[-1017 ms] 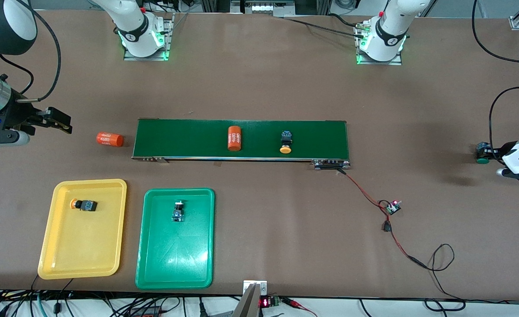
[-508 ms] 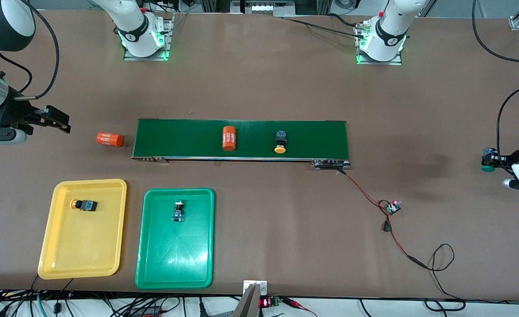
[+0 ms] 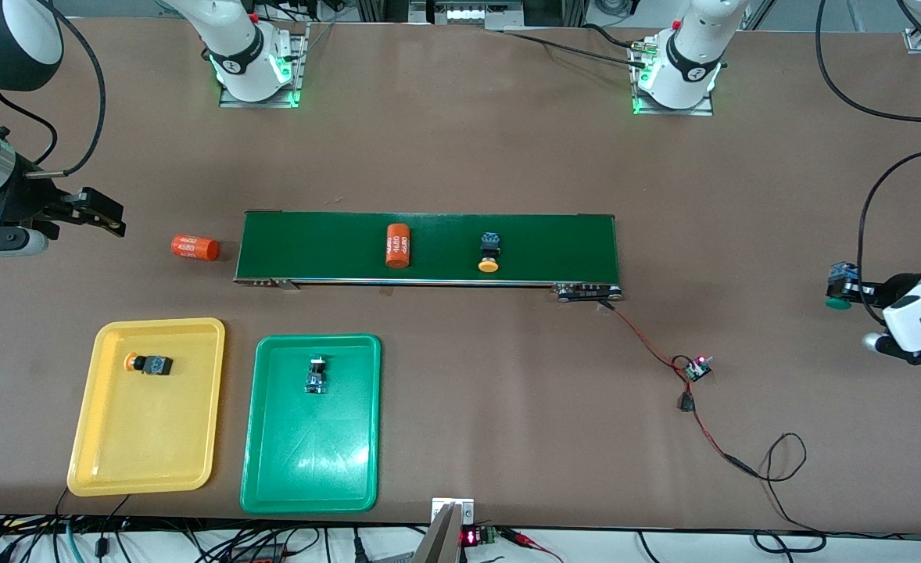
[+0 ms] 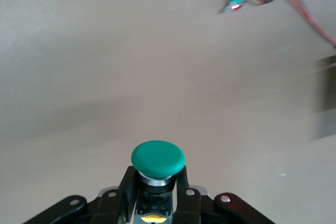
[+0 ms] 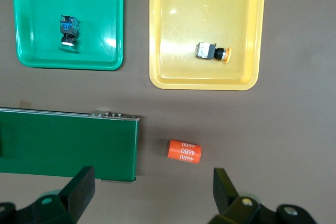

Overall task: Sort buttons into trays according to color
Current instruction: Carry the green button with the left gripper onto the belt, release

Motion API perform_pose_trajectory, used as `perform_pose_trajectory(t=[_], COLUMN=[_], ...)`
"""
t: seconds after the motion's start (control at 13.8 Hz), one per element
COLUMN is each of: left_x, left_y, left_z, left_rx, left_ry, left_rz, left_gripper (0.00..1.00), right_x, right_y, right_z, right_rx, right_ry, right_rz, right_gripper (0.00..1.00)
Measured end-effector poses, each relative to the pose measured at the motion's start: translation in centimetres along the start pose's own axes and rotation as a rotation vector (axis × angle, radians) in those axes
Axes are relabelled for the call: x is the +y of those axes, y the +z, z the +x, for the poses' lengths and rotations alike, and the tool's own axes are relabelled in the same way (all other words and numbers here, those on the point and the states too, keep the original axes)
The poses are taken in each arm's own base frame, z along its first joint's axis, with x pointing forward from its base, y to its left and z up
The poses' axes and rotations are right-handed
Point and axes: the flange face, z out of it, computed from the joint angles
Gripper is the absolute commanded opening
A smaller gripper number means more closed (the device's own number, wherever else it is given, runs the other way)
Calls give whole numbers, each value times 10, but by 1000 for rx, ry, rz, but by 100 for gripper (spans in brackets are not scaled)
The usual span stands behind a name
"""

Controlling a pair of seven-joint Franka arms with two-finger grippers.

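- A small push-button switch with a round green cap is clamped between the closed fingers of the left gripper, which is held over bare brown tabletop at the left arm's end of the table; in the left wrist view the green cap is seen jutting out past the black fingertips.
- The right gripper is held with its fingers spread wide and nothing between them, over the table at the right arm's end, near a loose orange cylinder marked "4680".
- A second push-button switch with a yellow-orange cap is found lying on the long dark-green conveyor belt, its cap turned toward the front camera.
- An orange cylinder of the same marking is seen on the belt beside that switch, toward the right arm's end.
- A shallow yellow plastic tray is placed nearer the front camera than the belt; a switch with a yellow-orange cap lies on its side in it.
- A shallow green plastic tray is set just beside the yellow one, apart from it, and a further switch lies in it.
- A small circuit board with red and black wires rests on the table near the belt's end.
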Motion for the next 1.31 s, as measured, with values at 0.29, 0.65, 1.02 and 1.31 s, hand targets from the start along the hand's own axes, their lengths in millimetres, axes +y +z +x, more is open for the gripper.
perform_pose_trajectory(t=[0.29, 0.65, 1.02, 1.31], left_x=[63, 107, 145, 235], left_y=[-21, -28, -53, -12], left_z=[10, 28, 17, 29], left_rx=[1, 35, 56, 45], left_ry=[-1, -10, -101, -48], left_rz=[-44, -92, -162, -132], left_gripper=[13, 13, 13, 13], right_x=[1, 1, 1, -1], right_y=[-2, -3, 1, 15], right_z=[1, 1, 2, 8], right_rx=[8, 10, 3, -16], right_ry=[2, 2, 2, -1], right_rz=[0, -1, -1, -3], right_gripper=[100, 100, 100, 100])
